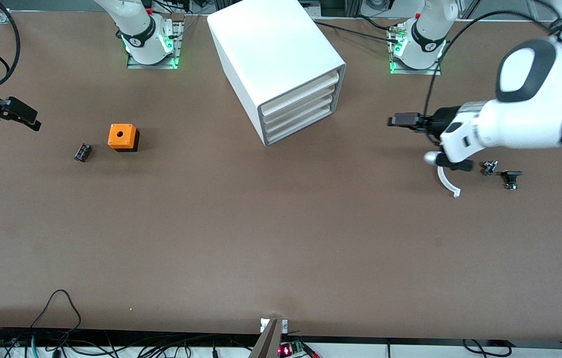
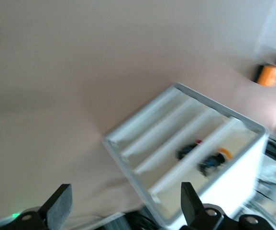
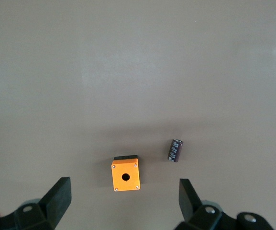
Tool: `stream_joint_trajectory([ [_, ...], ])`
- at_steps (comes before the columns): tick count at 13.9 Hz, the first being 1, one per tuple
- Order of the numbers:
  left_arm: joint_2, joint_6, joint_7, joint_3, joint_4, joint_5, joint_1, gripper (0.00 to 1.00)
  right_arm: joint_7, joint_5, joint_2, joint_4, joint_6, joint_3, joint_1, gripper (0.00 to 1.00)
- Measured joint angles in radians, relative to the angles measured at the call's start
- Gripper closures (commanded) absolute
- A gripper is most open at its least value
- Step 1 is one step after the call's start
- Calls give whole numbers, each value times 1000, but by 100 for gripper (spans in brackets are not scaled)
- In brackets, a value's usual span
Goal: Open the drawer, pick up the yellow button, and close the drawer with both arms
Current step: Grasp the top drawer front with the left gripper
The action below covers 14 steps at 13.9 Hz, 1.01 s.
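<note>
**Two arms aloft, drawer shut**

Both arms hang over the bench (image 1: 271,238) with jaws released and wide apart, holding nothing. The left arm (image 1: 519,124) has its jaws over bare bench between the cabinet (image 1: 271,49) and the left arm's end. The right arm's jaws sit at the edge of the front view, at the right arm's end, above the cube (image 3: 126,175) and a dark cylinder (image 3: 176,150).

The cabinet stands at the upper middle of the front view, and the drawer (image 1: 300,91) is pushed in. In the left wrist view the button (image 2: 224,153) shows its orange cap inside that drawer, beside small black parts (image 2: 208,164).
</note>
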Motion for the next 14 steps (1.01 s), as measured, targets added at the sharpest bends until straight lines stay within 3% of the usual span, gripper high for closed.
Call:
stream_joint_trajectory([
  [3,66,84,131,-4,-143,-275,-52,0,0,0,0,0,0,0,0,0],
  [6,97,172,330,-5,-252,-395,-113,0,-1,0,0,2,0,1,0,0],
  [11,98,179,436,-41,-356,-464,-137,1,-1,0,0,3,-3,1,0,0],
  [14,98,191,442,-93,-385,-479,-138,7,-1,0,0,3,-3,1,0,0],
])
